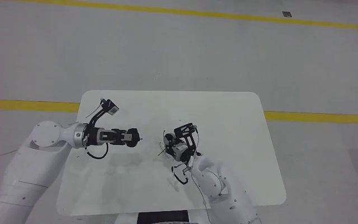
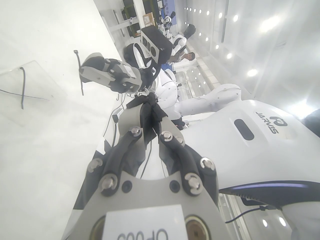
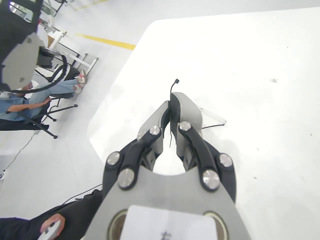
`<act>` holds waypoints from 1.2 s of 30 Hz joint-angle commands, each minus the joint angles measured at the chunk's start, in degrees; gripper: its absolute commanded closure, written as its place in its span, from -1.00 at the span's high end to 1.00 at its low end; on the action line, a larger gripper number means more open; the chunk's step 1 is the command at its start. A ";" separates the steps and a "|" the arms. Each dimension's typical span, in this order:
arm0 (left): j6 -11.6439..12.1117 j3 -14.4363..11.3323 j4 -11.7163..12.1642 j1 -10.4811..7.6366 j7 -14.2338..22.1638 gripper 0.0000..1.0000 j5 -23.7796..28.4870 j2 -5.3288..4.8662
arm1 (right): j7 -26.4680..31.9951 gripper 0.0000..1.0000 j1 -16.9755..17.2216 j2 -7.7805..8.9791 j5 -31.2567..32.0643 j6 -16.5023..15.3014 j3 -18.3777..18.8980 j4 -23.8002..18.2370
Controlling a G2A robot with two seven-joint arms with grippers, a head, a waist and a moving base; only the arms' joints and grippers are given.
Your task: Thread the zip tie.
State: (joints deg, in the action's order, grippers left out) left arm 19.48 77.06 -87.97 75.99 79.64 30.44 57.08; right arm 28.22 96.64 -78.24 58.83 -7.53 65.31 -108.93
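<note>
A black zip tie [image 3: 171, 89] is pinched upright in my right gripper [image 3: 170, 102], which is shut on it. Its square head [image 3: 177, 81] sticks out past the fingertips and its thin tail hangs between the fingers. In the left wrist view the same zip tie [image 2: 79, 72] crosses the right gripper [image 2: 83, 74], with the head on top. My left gripper [image 2: 148, 102] is shut, with frayed black pads at its tips and nothing visible between them. In the top view the left gripper [image 1: 136, 136] faces the right gripper [image 1: 166, 147] across a short gap over the white table [image 1: 235, 123].
A clear flat plate [image 2: 40, 76] lies on the table beyond the right gripper, with a second black zip tie [image 2: 23, 88] and a thin wire across it. Its corner [image 3: 216, 119] shows behind my right fingers. The table's rounded edge is close on the left arm's side.
</note>
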 commanded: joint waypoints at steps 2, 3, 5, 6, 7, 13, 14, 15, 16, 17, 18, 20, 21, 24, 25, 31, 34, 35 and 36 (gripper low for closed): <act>0.00 0.00 0.00 0.00 0.00 -1.00 0.00 0.00 | -3.13 -1.00 2.17 0.30 -0.45 -0.88 0.65 -1.16; 0.00 0.00 0.00 0.00 0.00 -1.00 0.00 0.00 | -4.24 -1.00 2.84 0.39 -0.73 -1.19 0.82 -1.54; 0.00 0.00 0.00 0.00 0.00 -1.00 0.00 0.00 | -7.09 -1.00 4.33 0.56 -1.09 -1.71 1.16 -1.94; 0.00 0.00 0.00 0.00 0.00 -1.00 0.00 0.00 | -8.44 -1.00 4.90 0.61 -1.46 -1.96 1.23 -2.03; 0.00 0.00 0.00 0.00 0.00 -1.00 0.00 0.00 | -10.28 -1.00 5.58 0.68 -1.85 -2.39 1.31 -2.01; 0.00 0.00 0.00 0.00 0.00 -1.00 0.00 0.00 | -19.02 -1.00 7.74 0.83 -1.50 -3.45 0.52 -1.21; 0.00 0.00 0.00 0.00 0.00 -1.00 0.00 0.00 | -20.99 -1.00 8.18 0.83 -1.89 -3.76 0.29 -0.99; 0.00 0.00 0.00 0.00 0.00 -1.00 0.00 0.00 | -22.21 -1.00 8.44 0.86 -1.88 -4.07 0.20 -0.79; 0.00 0.00 0.00 0.00 0.00 -1.00 0.00 0.00 | -23.60 -1.00 8.74 0.87 -2.08 -4.34 0.12 -0.63; 0.00 0.00 0.00 0.00 0.00 -1.00 0.00 0.00 | -24.74 -1.00 9.11 0.89 -2.38 -4.69 -0.02 -0.37; 0.00 0.00 0.00 0.00 0.00 -1.00 0.00 0.00 | -25.70 -1.00 9.55 0.95 -2.73 -5.43 -0.24 -0.11; 0.00 0.00 0.00 0.00 0.00 -1.00 0.00 0.00 | -26.21 -1.00 9.76 0.98 -2.93 -5.68 -0.27 -0.03; 0.00 0.00 0.00 0.00 0.00 -1.00 0.00 0.00 | -26.21 -1.00 9.76 0.98 -2.93 -5.68 -0.27 -0.03; 0.00 0.00 0.00 0.00 0.00 -1.00 0.00 0.00 | -26.21 -1.00 9.76 0.98 -2.93 -5.68 -0.27 -0.03; 0.00 0.00 0.00 0.00 0.00 -1.00 0.00 0.00 | -26.21 -1.00 9.76 0.98 -2.93 -5.68 -0.27 -0.03; 0.00 0.00 0.00 0.00 0.00 -1.00 0.00 0.00 | -26.21 -1.00 9.76 0.98 -2.93 -5.68 -0.27 -0.03; 0.00 0.00 0.00 0.00 0.00 -1.00 0.00 0.00 | -26.21 -1.00 9.76 0.98 -2.93 -5.68 -0.27 -0.03; 0.00 0.00 0.00 0.00 0.00 -1.00 0.00 0.00 | -26.21 -1.00 9.76 0.98 -2.93 -5.68 -0.27 -0.03; 0.00 0.00 0.00 0.00 0.00 -1.00 0.00 0.00 | -26.21 -1.00 9.76 0.98 -2.93 -5.68 -0.27 -0.03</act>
State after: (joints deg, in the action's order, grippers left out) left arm 19.48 77.06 -87.97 75.99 79.64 30.44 57.08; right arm 2.01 106.40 -77.26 55.90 -13.21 65.04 -108.95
